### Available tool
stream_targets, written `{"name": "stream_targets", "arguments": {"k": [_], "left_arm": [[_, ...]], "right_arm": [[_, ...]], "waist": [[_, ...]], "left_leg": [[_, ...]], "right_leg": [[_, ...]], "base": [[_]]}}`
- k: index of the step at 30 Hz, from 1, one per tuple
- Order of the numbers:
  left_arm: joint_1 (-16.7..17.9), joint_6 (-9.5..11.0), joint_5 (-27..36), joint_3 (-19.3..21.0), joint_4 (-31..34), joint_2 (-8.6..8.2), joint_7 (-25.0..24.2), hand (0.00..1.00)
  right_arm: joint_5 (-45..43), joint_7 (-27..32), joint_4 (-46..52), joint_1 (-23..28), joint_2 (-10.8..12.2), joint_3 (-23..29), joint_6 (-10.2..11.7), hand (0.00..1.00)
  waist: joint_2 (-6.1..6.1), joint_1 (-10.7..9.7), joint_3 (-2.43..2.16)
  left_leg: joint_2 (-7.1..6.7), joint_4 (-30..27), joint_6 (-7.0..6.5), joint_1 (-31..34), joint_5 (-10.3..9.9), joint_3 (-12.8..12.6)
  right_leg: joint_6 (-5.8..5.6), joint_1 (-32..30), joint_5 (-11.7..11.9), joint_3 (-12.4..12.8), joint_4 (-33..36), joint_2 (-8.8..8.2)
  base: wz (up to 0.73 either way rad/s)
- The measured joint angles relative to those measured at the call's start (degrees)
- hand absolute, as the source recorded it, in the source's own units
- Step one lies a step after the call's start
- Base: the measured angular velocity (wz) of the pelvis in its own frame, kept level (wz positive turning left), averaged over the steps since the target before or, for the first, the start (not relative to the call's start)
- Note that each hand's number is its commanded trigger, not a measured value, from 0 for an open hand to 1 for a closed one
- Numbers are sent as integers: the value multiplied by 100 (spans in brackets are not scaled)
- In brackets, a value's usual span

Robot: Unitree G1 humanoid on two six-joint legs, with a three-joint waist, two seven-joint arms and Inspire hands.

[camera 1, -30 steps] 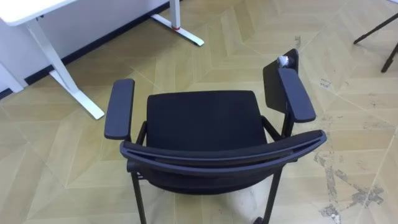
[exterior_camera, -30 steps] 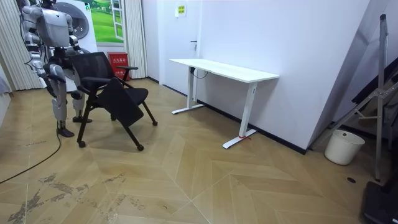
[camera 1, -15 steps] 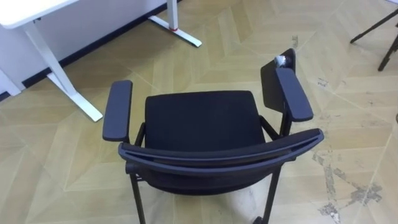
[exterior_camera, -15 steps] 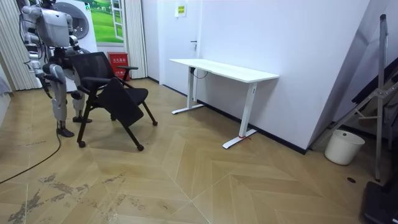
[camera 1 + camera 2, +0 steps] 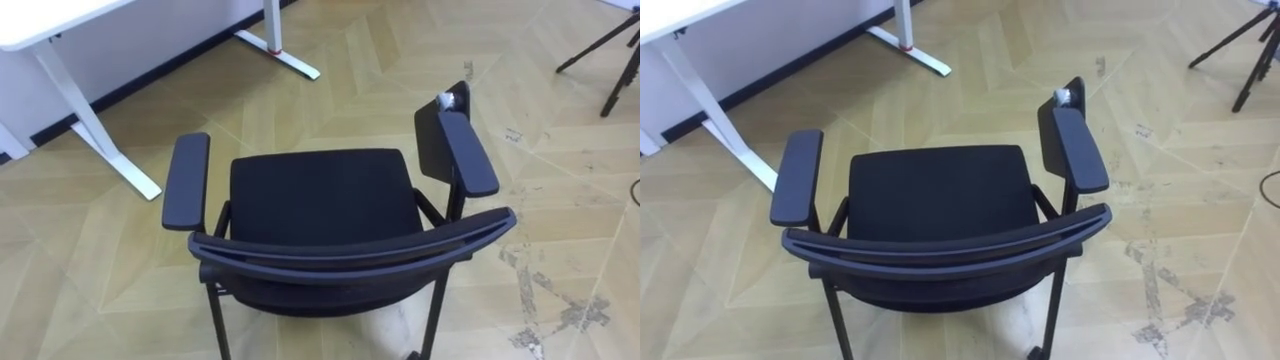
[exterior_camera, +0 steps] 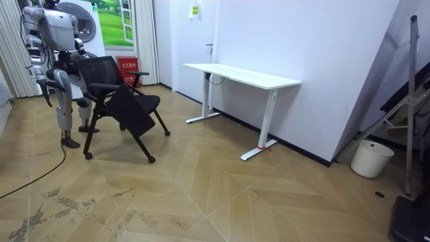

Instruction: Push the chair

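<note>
Approach seems the step in hand — the black chair (image 5: 320,200) stands on the floor (image 5: 560,150) before the robot, backrest (image 5: 350,245) at 6 o'clock, worktop (image 5: 40,15) at 10 o'clock, right hand (image 6: 48,99) hanging clear, open or closed I cannot tell — so next it should reach the backrest and push toward 12 o'clock.

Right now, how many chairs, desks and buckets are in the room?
Black chair: 1
White desk: 1
White bucket: 1
Total: 3
</note>
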State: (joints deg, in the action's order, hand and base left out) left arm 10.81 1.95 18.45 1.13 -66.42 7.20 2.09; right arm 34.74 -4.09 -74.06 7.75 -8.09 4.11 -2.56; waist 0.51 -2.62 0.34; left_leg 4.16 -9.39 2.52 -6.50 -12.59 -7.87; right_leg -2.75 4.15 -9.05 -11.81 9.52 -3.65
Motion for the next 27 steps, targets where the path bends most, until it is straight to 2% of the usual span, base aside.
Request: {"name": "stream_targets", "arguments": {"k": [4,6,10,15,17,21,24,26,27], "left_arm": [[70,0,403,145,3,-49,144,0],[116,-2,697,340,4,-92,253,0],[216,-5,689,636,12,-96,392,0],[224,-19,565,1286,90,-18,569,0],[217,-40,575,1457,106,78,784,0],[56,-159,520,1457,119,342,961,0],[-145,-194,35,1473,136,617,972,0],[-316,-203,-45,1483,193,862,950,0],[-366,-217,-129,1498,230,932,940,0]], "right_arm": [[142,20,-1,37,60,25,0,0],[200,4,-2,36,85,46,-3,0],[153,-138,-17,34,88,68,-3,0],[69,-300,-35,22,67,512,-7,0],[81,-296,-33,21,20,627,-7,0],[-71,-301,-7,-30,-84,642,-11,0],[-377,-360,-7,-29,-237,892,-12,0],[-497,-369,-16,-35,-399,1094,-3,0],[-522,-364,-17,-26,-440,1123,1,0]], "waist": [[33,1,-8],[38,10,-11],[37,71,-14],[-17,132,-28],[-54,139,-31],[-104,128,-22],[-210,126,-18],[-354,105,1],[-396,88,2]], "left_leg": [[1,-12,0,-22,0,5],[1,-13,0,-24,0,12],[1,-17,-1,-32,0,25],[0,-18,-1,-30,-1,85],[1,-16,-1,-43,-1,78],[1,-15,-1,-37,-1,84],[0,-12,-2,-39,-2,80],[0,-7,-2,-37,-3,87],[0,-3,-2,-37,-3,91]], "right_leg": [[7,26,-8,18,4,5],[7,31,-9,36,3,6],[7,52,-9,44,0,10],[18,83,-15,50,0,21],[20,86,-16,67,6,26],[20,87,-16,67,15,25],[21,81,-14,72,16,25],[23,82,-13,93,22,32],[23,85,-13,86,23,33]], "base": [[2],[0],[0],[6],[0],[0],[0],[0],[4]]}}
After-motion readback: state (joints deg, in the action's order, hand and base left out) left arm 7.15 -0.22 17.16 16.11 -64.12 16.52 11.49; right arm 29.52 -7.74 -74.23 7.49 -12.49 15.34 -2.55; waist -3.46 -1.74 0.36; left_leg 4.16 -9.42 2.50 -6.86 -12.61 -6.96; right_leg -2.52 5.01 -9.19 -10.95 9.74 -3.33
